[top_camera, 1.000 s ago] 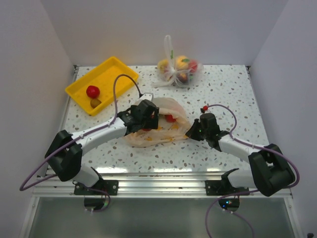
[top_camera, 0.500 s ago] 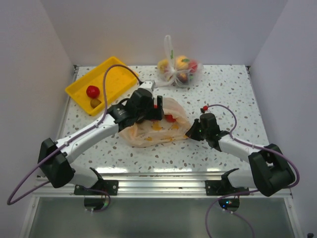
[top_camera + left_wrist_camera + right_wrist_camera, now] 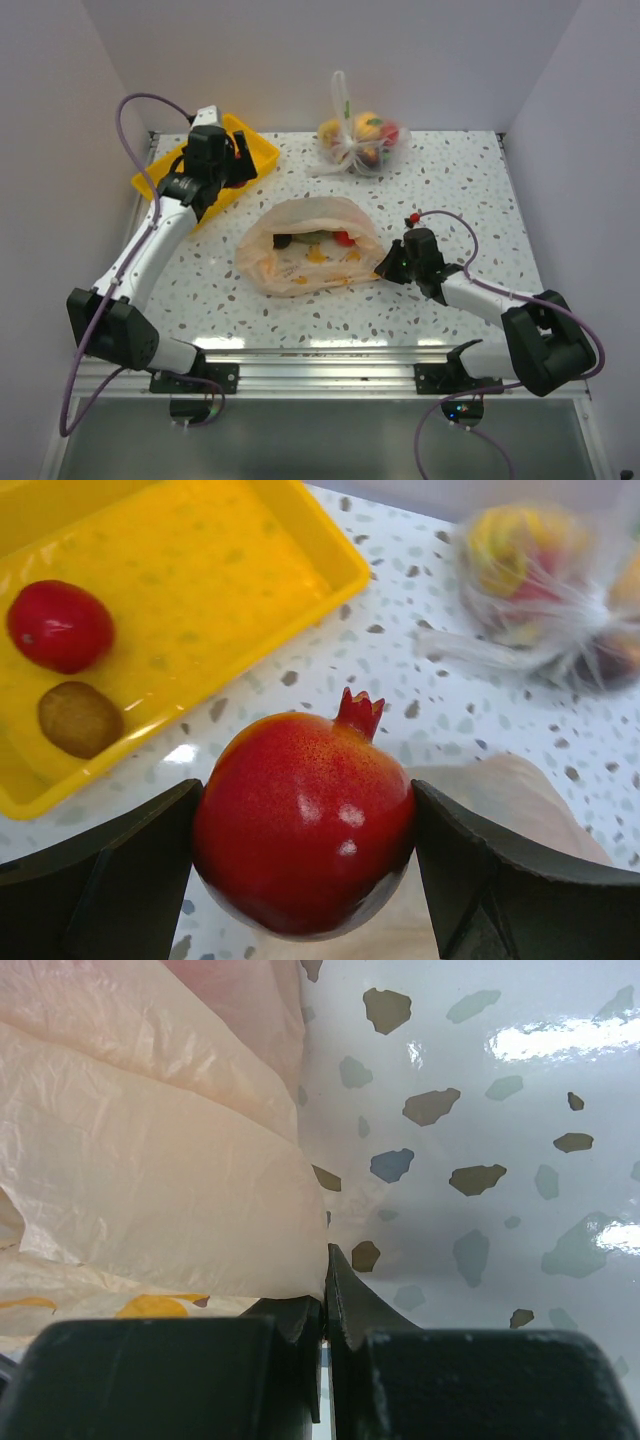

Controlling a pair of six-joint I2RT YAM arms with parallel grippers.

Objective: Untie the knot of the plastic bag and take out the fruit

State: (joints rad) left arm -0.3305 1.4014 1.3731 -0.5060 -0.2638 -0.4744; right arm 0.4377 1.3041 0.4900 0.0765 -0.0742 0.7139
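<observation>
The peach-orange plastic bag (image 3: 300, 268) lies mid-table with its mouth gaping; no knot is in view. Inside it show a red fruit (image 3: 343, 238), a green one (image 3: 315, 237) and a dark one (image 3: 284, 241). My left gripper (image 3: 232, 156) (image 3: 305, 855) hovers at the yellow tray's near-right edge, shut on a large red fruit (image 3: 305, 820) with a small crown. In the tray (image 3: 200, 570) lie a small red fruit (image 3: 60, 625) and a brown one (image 3: 80, 718). My right gripper (image 3: 385, 265) (image 3: 327, 1260) is shut on the bag's right edge (image 3: 150, 1160), low on the table.
A clear knotted bag of other fruit (image 3: 360, 135) (image 3: 540, 580) stands at the back centre. The yellow tray (image 3: 262, 150) sits at the back left corner. White walls close the table on three sides.
My left arm has risen out of the bag with the red fruit and swung back-left to the tray. The bag's mouth is now uncovered. The right arm has not moved.
</observation>
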